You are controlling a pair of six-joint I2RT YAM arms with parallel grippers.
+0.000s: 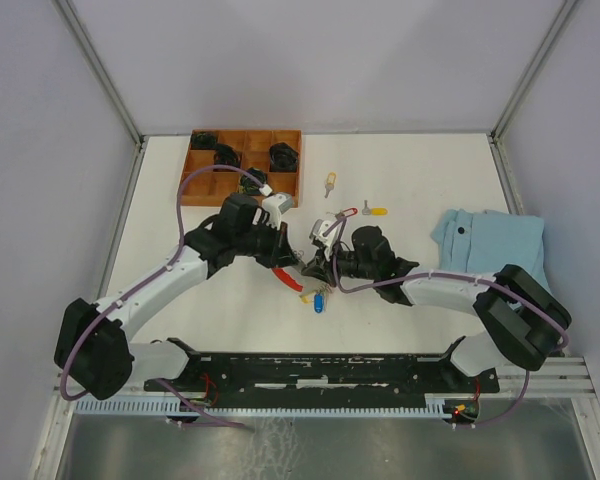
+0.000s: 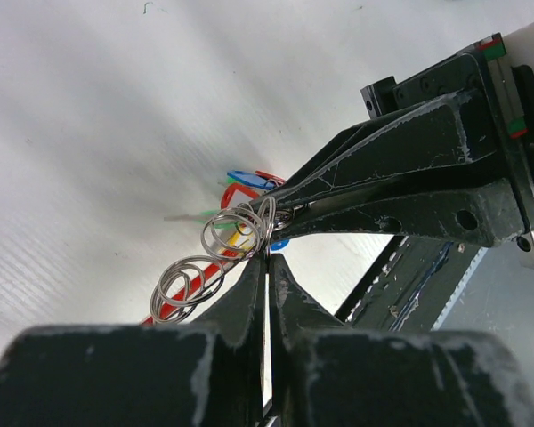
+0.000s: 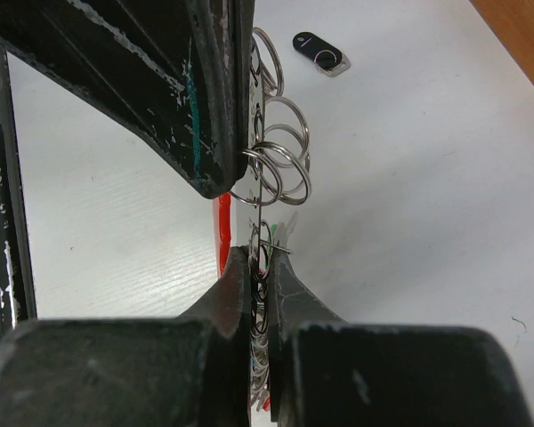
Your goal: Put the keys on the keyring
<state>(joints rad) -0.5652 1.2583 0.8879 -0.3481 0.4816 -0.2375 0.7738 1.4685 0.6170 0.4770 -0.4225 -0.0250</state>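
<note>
The keyring (image 1: 307, 268) hangs between both grippers near the table's middle, its red strap (image 1: 288, 281) and a blue tag (image 1: 319, 300) trailing toward the near edge. My left gripper (image 2: 268, 255) is shut on the silver wire rings (image 2: 238, 229) of the bunch. My right gripper (image 3: 262, 260) is shut on rings (image 3: 280, 169) of the same bunch from the opposite side, its tips close to the left fingers (image 3: 200, 116). Three loose keys lie farther back: a yellow-tagged one (image 1: 330, 181), a red-tagged one (image 1: 344, 213) and another yellow-tagged one (image 1: 377, 211).
A wooden compartment tray (image 1: 202, 170) holding black parts stands at the back left. A folded light-blue cloth (image 1: 495, 240) lies at the right. A small black fob (image 3: 320, 52) rests on the table beyond the rings.
</note>
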